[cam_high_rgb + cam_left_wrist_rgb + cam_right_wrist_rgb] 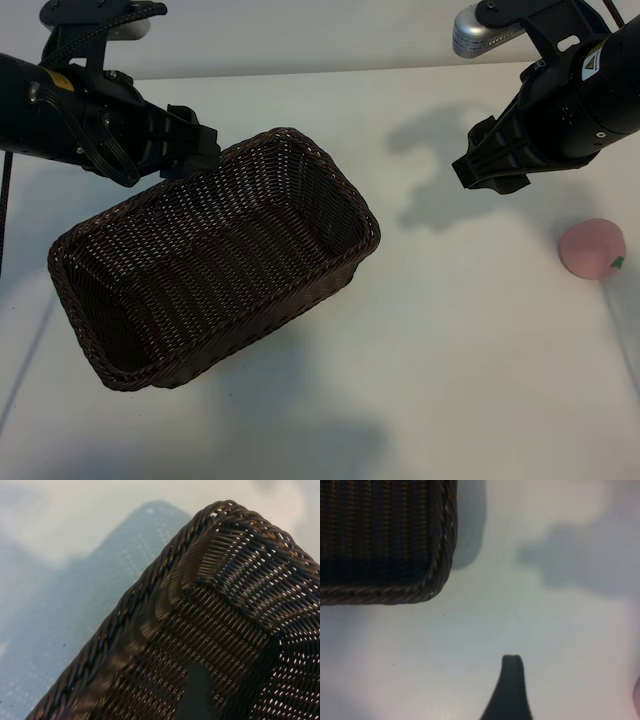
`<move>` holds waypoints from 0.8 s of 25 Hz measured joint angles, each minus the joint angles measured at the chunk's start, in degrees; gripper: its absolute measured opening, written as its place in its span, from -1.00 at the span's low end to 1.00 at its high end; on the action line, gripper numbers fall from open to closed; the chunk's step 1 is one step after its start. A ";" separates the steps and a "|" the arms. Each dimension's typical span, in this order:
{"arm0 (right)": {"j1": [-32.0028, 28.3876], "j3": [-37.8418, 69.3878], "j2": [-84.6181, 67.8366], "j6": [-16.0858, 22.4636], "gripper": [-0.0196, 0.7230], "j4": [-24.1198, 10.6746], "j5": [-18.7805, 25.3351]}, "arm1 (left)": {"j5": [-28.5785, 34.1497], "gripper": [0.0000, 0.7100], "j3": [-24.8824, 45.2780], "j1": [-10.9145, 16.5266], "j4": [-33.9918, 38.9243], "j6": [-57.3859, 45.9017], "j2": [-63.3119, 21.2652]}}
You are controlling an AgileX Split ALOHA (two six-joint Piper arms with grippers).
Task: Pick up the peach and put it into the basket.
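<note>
Jaws standing apart and empty, the right gripper [478,172] is hovering short of the peach [591,247]; the approach is pending, then carrying to the basket [330,262].

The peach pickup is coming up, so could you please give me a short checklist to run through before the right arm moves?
1. Peach free on the table, nothing touching it: ok.
2. Right gripper open and holding nothing: ok.
3. Right gripper lined up over the peach: not ok, it hovers up and toward the basket side of it.
4. Basket upright, nothing in it: ok.
5. Left gripper away from the peach, above the basket's far rim: ok.
</note>
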 joint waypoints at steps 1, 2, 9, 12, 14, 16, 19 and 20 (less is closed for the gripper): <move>0.00 0.00 0.00 0.00 0.66 0.00 0.00 | 0.00 0.68 0.00 0.00 0.00 0.00 0.00; 0.00 0.00 0.00 0.00 0.66 0.00 0.00 | 0.00 0.68 0.00 0.00 0.00 0.00 0.00; 0.00 0.00 0.00 0.00 0.66 0.00 0.01 | 0.00 0.68 0.00 0.00 0.00 0.00 0.00; 0.00 0.00 0.00 0.00 0.66 0.00 0.06 | 0.00 0.68 0.00 0.00 0.00 0.00 0.00; 0.00 0.00 0.00 0.00 0.66 0.00 0.06 | 0.00 0.68 0.00 0.00 0.00 0.00 0.00; 0.00 0.00 0.00 0.00 0.66 0.00 0.06 | 0.00 0.68 0.00 0.00 0.00 0.00 0.00; 0.00 0.00 0.00 0.00 0.66 0.00 0.06 | -0.34 0.68 0.00 0.00 0.00 0.00 0.00; 0.00 0.00 0.00 0.00 0.66 0.00 0.06 | -0.49 0.68 0.00 0.00 0.00 0.00 0.00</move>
